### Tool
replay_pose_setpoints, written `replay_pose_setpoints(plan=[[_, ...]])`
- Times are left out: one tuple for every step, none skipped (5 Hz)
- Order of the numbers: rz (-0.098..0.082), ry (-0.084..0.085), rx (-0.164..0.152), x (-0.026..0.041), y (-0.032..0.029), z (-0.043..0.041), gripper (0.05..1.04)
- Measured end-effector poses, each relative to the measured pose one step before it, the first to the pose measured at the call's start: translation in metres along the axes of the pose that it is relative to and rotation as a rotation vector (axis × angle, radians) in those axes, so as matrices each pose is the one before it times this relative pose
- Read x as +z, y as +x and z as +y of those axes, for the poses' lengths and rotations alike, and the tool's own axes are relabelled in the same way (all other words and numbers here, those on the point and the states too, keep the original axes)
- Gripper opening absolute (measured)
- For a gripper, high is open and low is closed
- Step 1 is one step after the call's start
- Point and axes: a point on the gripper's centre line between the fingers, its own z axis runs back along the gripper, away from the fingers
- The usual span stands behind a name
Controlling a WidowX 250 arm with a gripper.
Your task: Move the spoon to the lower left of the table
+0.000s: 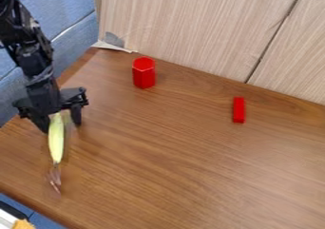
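At the left side of the table [171, 142], the gripper [62, 127] hangs low with its fingers apart. Between them is the upper end of a utensil's pale yellow-green handle [56, 140]. The left finger is close against the handle, and a gap separates the handle from the right finger. The utensil points down toward the lower left edge of the table. Its thin metal end [55, 178] looks pronged, more like a fork than a spoon.
A red cylinder [144, 73] stands toward the back, right of the arm. Farther right lies a small red block [238, 110]. Wooden panels [196, 28] rise along the back edge, and blue material [70, 9] borders the upper left.
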Motion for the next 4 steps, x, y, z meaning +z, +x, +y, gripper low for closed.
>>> replay_pose_setpoints(plan=[[-0.0109,0.0002,-0.0048,0.00071,0.00547,0.00054,0.997],[-0.0072,0.0228,0.0067,0.00441,0.0031,0.00442,0.999],[0.0267,0.0203,0.0142,0.02298,0.00213,0.01365,0.999],[0.0526,0.047,0.0293,0.02547,-0.00707,0.01188,0.999]])
